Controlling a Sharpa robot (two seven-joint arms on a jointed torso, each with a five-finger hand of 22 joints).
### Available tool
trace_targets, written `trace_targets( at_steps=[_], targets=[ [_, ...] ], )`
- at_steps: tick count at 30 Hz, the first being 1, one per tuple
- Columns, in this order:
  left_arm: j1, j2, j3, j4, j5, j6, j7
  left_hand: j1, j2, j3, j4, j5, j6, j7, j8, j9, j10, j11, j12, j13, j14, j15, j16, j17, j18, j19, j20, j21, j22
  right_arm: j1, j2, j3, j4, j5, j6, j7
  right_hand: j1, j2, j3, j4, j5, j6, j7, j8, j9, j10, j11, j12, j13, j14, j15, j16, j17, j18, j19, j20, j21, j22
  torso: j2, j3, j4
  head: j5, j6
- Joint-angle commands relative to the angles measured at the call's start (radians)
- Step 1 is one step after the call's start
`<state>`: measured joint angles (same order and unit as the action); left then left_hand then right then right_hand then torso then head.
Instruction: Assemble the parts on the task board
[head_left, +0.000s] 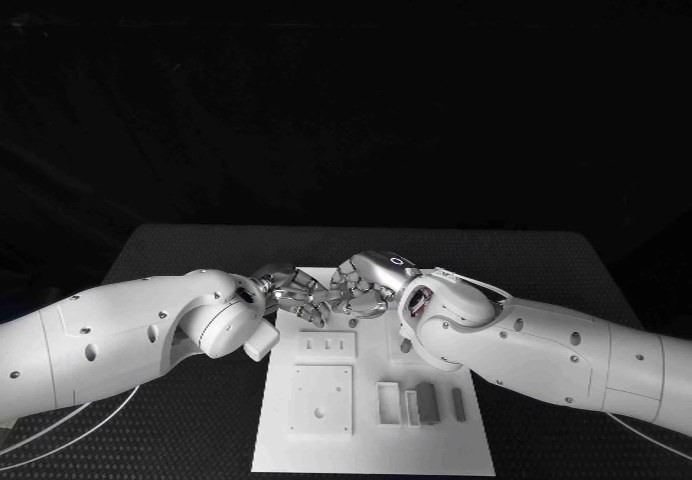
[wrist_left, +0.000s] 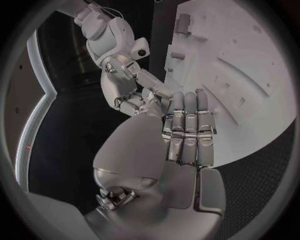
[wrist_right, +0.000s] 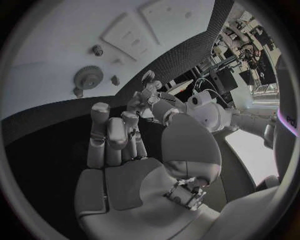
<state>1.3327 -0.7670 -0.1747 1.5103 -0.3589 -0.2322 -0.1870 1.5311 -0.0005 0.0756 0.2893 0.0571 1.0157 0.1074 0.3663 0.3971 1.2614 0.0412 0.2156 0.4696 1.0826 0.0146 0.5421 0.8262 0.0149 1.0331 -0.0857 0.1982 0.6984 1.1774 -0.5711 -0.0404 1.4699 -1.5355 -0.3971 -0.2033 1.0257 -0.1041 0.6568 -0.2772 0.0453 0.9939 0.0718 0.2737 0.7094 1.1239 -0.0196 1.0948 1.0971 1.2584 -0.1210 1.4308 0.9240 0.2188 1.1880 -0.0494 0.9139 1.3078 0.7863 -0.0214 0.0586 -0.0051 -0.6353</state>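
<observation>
On flat white task board (head_left: 372, 440): rectangular grey parts (head_left: 427, 403)

Readable text: none | task board (head_left: 372, 440): plain white, no lettering visible | robot arms and hands: no legible labels, brands or numbers

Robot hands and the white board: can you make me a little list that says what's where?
board: white task board on the black table
left hand: left hand over the board's far end, holding nothing visible
right hand: right hand close beside it, fingers curled
gear: grey gear lying on the board
blocks: upright parts near the board's front
</observation>
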Motion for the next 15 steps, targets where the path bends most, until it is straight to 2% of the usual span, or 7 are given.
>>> trace_targets(
  at_steps=[1, 3, 4, 5, 9, 11, 15],
  targets=[
    [0.002, 0.002, 0.003, 0.003, 0.043, 0.019, 0.02, -0.046, -0.03, 0.009, 0.003, 0.008, 0.003, 0.004, 0.003, 0.001, -0.003, 0.004, -0.006, 0.006, -0.004, 0.003, 0.0, 0.002, -0.015, 0.002, 0.007, -0.007, 0.002, -0.003, 0.001, -0.003, -0.004, -0.004, 0.025, 0.001, 0.002, 0.014, -0.002, 0.006, 0.005, 0.026, 0.017, 0.002, -0.002, 0.006, -0.002, 0.0, 0.002, 0.0, -0.006, 0.0, -0.001, 0.043, -0.002, 0.002, 0.005, 0.019, 0.0, 0.0002, -0.0003, -0.002, 0.0],
    [0.002, 0.002, 0.003, 0.003, 0.052, 0.023, 0.022, -0.075, -0.051, 0.022, 0.002, 0.022, 0.002, 0.004, 0.003, 0.001, -0.005, 0.004, -0.009, 0.012, -0.004, 0.003, -0.001, 0.003, -0.015, 0.002, 0.007, -0.009, 0.003, -0.003, 0.001, -0.004, -0.004, -0.004, 0.024, 0.002, 0.002, 0.014, -0.002, 0.006, 0.005, 0.026, 0.017, 0.002, -0.002, 0.006, -0.002, 0.0, 0.002, 0.0, -0.006, 0.0, 0.0, 0.043, -0.002, 0.002, 0.005, 0.019, 0.0, 0.0002, -0.0002, -0.002, 0.0],
    [0.002, 0.001, 0.003, 0.002, 0.054, 0.023, 0.022, -0.099, -0.063, 0.02, 0.0, 0.067, 0.001, 0.005, 0.002, 0.001, -0.006, 0.005, -0.011, 0.016, -0.005, 0.004, -0.002, 0.004, -0.014, 0.0, 0.008, -0.01, 0.004, -0.003, 0.002, -0.004, -0.004, -0.004, 0.024, 0.002, 0.002, 0.014, -0.002, 0.006, 0.005, 0.026, 0.017, 0.002, -0.002, 0.006, -0.003, 0.0, 0.002, 0.001, -0.006, 0.0, 0.0, 0.043, -0.002, 0.002, 0.005, 0.019, 0.001, 0.0002, -0.0001, -0.002, -0.001],
    [0.002, 0.001, 0.003, 0.002, 0.057, 0.023, 0.022, -0.117, -0.07, 0.01, 0.0, 0.09, 0.0, 0.005, 0.002, 0.001, -0.006, 0.005, -0.012, 0.02, -0.006, 0.004, -0.003, 0.005, -0.015, 0.0, 0.007, -0.011, 0.006, -0.003, 0.002, -0.004, -0.004, -0.004, 0.023, 0.002, 0.002, 0.014, -0.002, 0.006, 0.005, 0.026, 0.017, 0.002, -0.002, 0.006, -0.003, 0.0, 0.002, 0.0, -0.006, 0.0, 0.0, 0.043, -0.002, 0.002, 0.005, 0.019, 0.001, 0.0006, 0.0001, -0.003, -0.001],
    [0.002, 0.001, 0.003, 0.001, 0.063, 0.021, 0.02, -0.175, -0.095, 0.006, 0.002, 0.116, -0.005, 0.007, 0.001, 0.0, -0.01, 0.006, -0.018, 0.03, -0.008, 0.005, -0.006, 0.007, -0.015, -0.001, 0.007, -0.014, 0.01, -0.004, 0.002, -0.005, -0.004, -0.004, 0.023, 0.003, 0.002, 0.015, -0.002, 0.005, 0.005, 0.027, 0.017, 0.002, -0.002, 0.006, -0.003, 0.0, 0.002, 0.0, -0.006, 0.0, 0.0, 0.043, -0.002, 0.002, 0.005, 0.019, 0.001, 0.0009, 0.0003, -0.003, -0.002],
    [0.002, 0.0, 0.003, 0.0, 0.064, 0.021, 0.016, -0.218, -0.112, 0.016, 0.001, 0.163, -0.01, 0.01, -0.001, -0.001, -0.014, 0.008, -0.024, 0.039, -0.011, 0.006, -0.009, 0.009, -0.015, -0.004, 0.007, -0.018, 0.013, -0.004, 0.002, -0.005, -0.004, -0.004, 0.023, 0.003, 0.002, 0.015, -0.001, 0.005, 0.005, 0.027, 0.017, 0.002, -0.002, 0.006, -0.003, 0.0, 0.002, 0.001, -0.006, 0.0, 0.0, 0.043, -0.002, 0.002, 0.005, 0.019, 0.001, 0.0011, 0.0003, -0.004, -0.001],
    [0.002, 0.0, 0.003, 0.001, 0.071, 0.021, 0.007, -0.248, -0.124, 0.031, 0.001, 0.201, -0.016, 0.012, -0.001, 0.0, -0.018, 0.01, -0.029, 0.048, -0.014, 0.007, -0.011, 0.011, -0.014, -0.006, 0.009, -0.022, 0.017, -0.004, 0.002, -0.005, -0.004, -0.004, 0.022, 0.004, 0.002, 0.015, -0.001, 0.005, 0.005, 0.027, 0.017, 0.002, -0.002, 0.006, -0.003, 0.0, 0.002, 0.0, -0.006, 0.0, -0.001, 0.043, -0.002, 0.002, 0.005, 0.019, 0.001, 0.0007, 0.0002, -0.004, -0.002]
  ],
)
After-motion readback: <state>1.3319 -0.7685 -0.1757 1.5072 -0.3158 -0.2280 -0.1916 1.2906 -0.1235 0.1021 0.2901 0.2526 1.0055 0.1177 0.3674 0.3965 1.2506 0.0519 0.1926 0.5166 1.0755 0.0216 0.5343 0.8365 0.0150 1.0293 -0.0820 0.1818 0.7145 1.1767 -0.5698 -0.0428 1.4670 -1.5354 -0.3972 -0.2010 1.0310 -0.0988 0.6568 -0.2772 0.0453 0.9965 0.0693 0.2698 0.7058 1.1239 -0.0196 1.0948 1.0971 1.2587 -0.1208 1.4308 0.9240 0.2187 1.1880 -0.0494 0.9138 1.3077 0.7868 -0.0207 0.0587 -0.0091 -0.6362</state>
